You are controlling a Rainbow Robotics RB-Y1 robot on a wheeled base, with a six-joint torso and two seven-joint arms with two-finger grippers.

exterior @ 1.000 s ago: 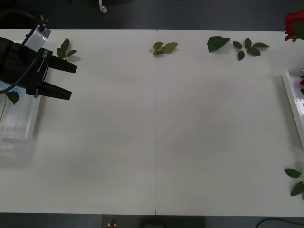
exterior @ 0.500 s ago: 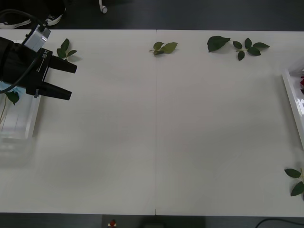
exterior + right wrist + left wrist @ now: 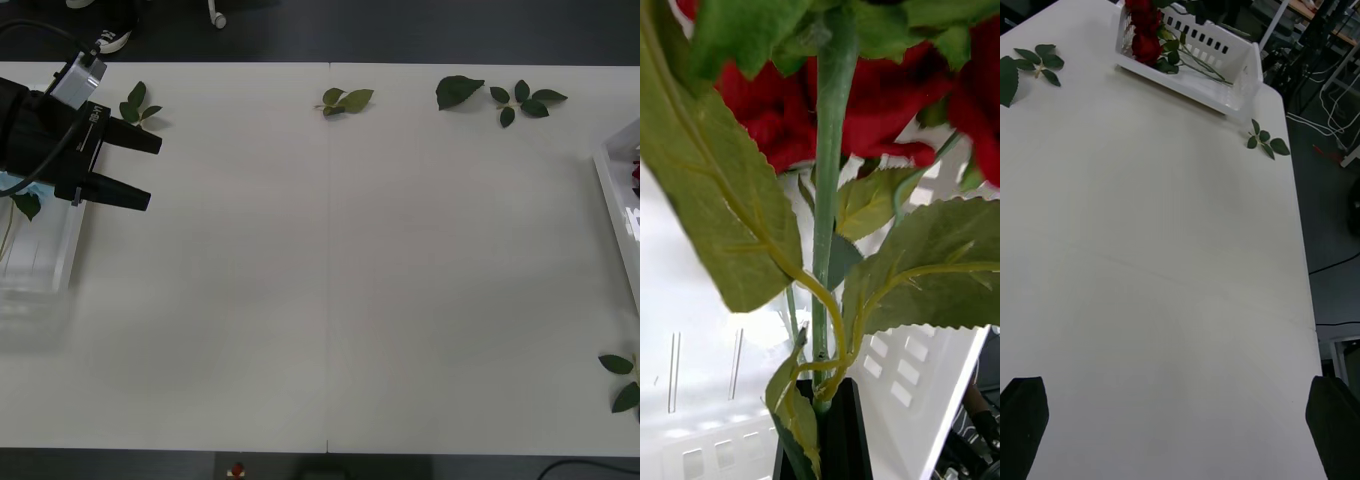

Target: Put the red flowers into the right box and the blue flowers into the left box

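My right gripper (image 3: 824,424) is shut on the green stem of a red flower (image 3: 782,112), whose bloom and leaves hang over the white right box (image 3: 910,375). Other red flowers (image 3: 1146,37) lie in that right box (image 3: 1187,79) at the table's right edge, where its rim (image 3: 612,200) and a bit of red (image 3: 636,175) show. My left gripper (image 3: 155,172) hovers open and holds nothing beside the left box (image 3: 45,255). A dark leaf (image 3: 27,205) and a pale blue bit (image 3: 10,183) of the blue flowers peek out from under the left arm.
Loose green leaf sprigs lie along the far edge: one near the left gripper (image 3: 138,105), one at the middle (image 3: 345,100), several at the right (image 3: 500,95). Another sprig (image 3: 622,380) lies near the front right corner.
The red bloom seen at the far right corner a second ago has dropped out of the front view. The left arm has stayed still.
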